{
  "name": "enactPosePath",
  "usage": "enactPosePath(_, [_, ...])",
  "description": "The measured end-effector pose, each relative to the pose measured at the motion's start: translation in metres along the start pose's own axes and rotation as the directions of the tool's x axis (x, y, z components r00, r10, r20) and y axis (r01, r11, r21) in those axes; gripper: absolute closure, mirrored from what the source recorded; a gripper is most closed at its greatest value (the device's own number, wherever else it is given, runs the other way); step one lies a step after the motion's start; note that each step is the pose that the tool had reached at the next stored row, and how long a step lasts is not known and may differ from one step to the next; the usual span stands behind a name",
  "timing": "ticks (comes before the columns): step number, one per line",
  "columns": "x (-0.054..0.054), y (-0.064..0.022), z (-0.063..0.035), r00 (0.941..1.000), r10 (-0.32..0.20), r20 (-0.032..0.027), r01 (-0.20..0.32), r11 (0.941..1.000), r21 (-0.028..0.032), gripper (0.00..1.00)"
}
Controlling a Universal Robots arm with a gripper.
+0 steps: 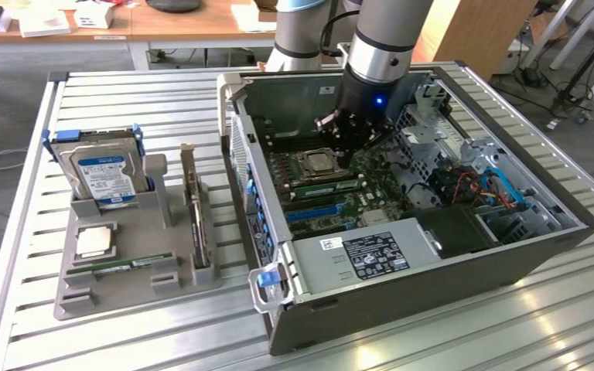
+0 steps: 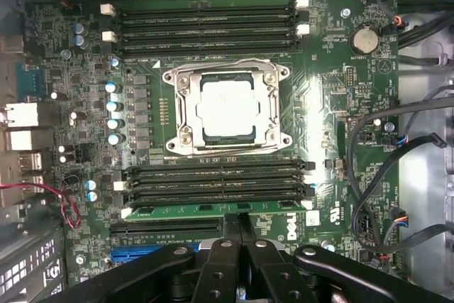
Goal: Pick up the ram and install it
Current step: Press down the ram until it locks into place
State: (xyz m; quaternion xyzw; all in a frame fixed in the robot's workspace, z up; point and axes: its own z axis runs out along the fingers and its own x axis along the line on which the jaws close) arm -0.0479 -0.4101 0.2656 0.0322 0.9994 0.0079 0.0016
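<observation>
In the upper middle of the exterior view, the arm reaches down into the open computer case (image 1: 544, 232), which lies on its side on the slatted metal table (image 1: 544, 325). The gripper (image 1: 340, 147) hangs low over the motherboard (image 1: 370, 202), just above the ram, beside the processor socket (image 1: 318, 164). In the wrist view the two fingers (image 2: 231, 228) are pressed together with only a thin seam between them, and the gripper (image 2: 240, 219) has its tips at the upper edge of the ram (image 2: 177, 210). The ram sits in the motherboard as a long green strip, in the slot of the bank farthest from the processor socket (image 2: 225, 108) and beside three empty dark slots (image 2: 213, 182). A white latch (image 2: 307, 204) stands at one end of it. Whether the tips touch the board's edge or stop just short of it is not clear. At the lower left of the exterior view, a grey parts tray (image 1: 80, 297) holds a hard drive (image 1: 106, 174) upright, a square silver chip (image 1: 95, 241), an upright expansion card (image 1: 198, 220) and another green stick (image 1: 121, 269) lying flat near its front edge.
</observation>
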Motion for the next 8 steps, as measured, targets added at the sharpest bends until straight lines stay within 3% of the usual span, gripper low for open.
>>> enactPosePath(8, [0.0, 0.0, -0.0006, 1.0, 0.0, 0.0, 0.0, 1.0, 0.0, 0.89])
